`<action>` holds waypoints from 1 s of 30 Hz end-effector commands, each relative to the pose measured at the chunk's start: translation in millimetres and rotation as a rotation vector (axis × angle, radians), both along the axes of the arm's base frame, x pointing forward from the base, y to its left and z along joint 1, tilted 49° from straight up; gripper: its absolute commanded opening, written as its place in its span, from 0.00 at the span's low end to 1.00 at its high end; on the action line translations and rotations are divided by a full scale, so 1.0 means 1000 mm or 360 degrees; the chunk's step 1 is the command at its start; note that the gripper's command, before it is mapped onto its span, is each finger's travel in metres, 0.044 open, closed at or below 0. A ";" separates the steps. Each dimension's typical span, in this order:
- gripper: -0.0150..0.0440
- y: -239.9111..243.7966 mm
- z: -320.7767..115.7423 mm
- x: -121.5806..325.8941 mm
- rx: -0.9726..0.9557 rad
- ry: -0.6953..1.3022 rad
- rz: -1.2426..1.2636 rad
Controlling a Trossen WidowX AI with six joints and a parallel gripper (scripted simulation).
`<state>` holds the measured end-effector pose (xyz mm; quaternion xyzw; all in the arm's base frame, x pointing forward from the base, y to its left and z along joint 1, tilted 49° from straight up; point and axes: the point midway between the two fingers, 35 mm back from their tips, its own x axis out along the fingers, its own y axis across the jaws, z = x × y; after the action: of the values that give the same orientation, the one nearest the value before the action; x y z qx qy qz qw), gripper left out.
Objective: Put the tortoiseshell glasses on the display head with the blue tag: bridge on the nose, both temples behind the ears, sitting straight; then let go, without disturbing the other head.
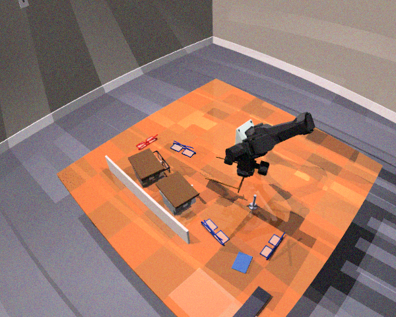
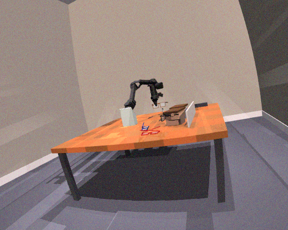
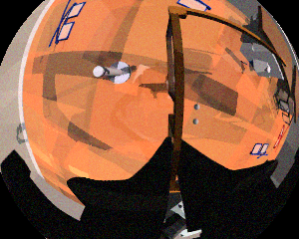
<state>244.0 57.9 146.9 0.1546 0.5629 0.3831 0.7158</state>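
Pinching the glasses (image 1: pixel 239 183) (image 2: pixel 162 104) (image 3: pixel 176 75), your gripper (image 1: pixel 245 174) (image 2: pixel 156 105) (image 3: pixel 174 141) holds them above the table (image 1: pixel 140 246) (image 2: pixel 129 145) (image 3: pixel 135 124), short of both heads. You've got the pick done; seating, straightening and release remain.

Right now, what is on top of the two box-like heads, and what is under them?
Each head has a flat brown top with nothing resting on it. What lies directly underneath can't be seen; the heads cover it.
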 end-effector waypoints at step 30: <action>0.25 -0.090 -0.104 0.011 0.0092 0.0315 -0.0275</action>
<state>256.0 -31.6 47.2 0.2616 0.6022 0.3185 0.6837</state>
